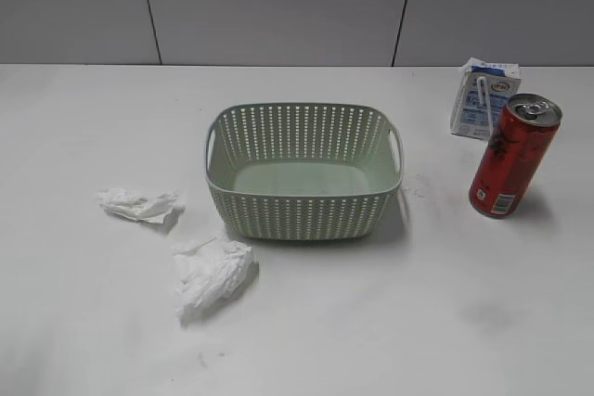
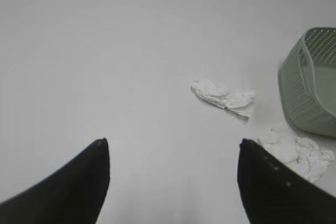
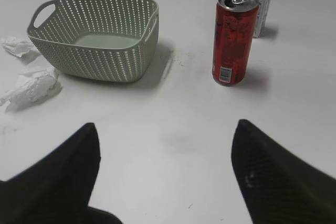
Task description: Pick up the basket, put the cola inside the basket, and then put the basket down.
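You see the basket (image 1: 303, 173) sitting upright and empty on the white tabletop (image 1: 390, 322), its two handle slots at the short ends. The cola (image 1: 513, 156) stands upright well to the right of the basket, apart from it, top already opened. Just behind the cola sits a blue-and-white carton (image 1: 484, 97). Two crumpled tissues lie left of the basket: one (image 1: 139, 203) beside its left end, the other (image 1: 212, 274) near its front left corner. Your left gripper (image 2: 173, 182) hangs over bare tabletop left of the basket, jaws spread wide. Your right gripper (image 3: 165, 174) hovers in front of the basket and cola, jaws likewise wide apart, holding nothing.
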Robot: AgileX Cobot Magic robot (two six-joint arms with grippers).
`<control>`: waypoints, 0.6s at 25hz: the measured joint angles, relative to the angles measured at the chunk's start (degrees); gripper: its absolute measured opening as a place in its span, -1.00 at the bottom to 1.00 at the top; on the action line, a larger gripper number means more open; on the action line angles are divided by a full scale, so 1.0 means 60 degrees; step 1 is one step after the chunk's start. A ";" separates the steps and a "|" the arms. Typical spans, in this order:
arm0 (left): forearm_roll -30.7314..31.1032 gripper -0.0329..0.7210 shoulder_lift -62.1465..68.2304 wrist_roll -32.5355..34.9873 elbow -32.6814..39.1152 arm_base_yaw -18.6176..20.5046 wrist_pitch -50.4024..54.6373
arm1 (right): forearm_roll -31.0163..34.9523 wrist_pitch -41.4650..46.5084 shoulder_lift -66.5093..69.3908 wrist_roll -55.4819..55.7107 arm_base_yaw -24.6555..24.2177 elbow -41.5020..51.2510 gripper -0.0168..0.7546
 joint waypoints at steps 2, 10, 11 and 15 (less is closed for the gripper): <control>-0.0035 0.61 0.0873 0.0035 -0.0379 0.0000 -0.0013 | 0.0000 0.0000 0.0000 0.0000 0.0000 0.0000 0.57; -0.0726 0.61 0.3769 0.0415 -0.2292 0.0009 0.0468 | 0.0000 0.0000 0.0000 0.0000 0.0000 0.0000 0.57; -0.0851 0.61 0.4152 0.0466 -0.2579 0.0000 0.0612 | 0.0000 0.0000 0.0000 0.0000 0.0000 0.0000 0.57; -0.0865 0.61 0.5487 0.0518 -0.3682 -0.0276 0.0954 | 0.0000 0.0000 0.0000 0.0000 0.0000 0.0000 0.57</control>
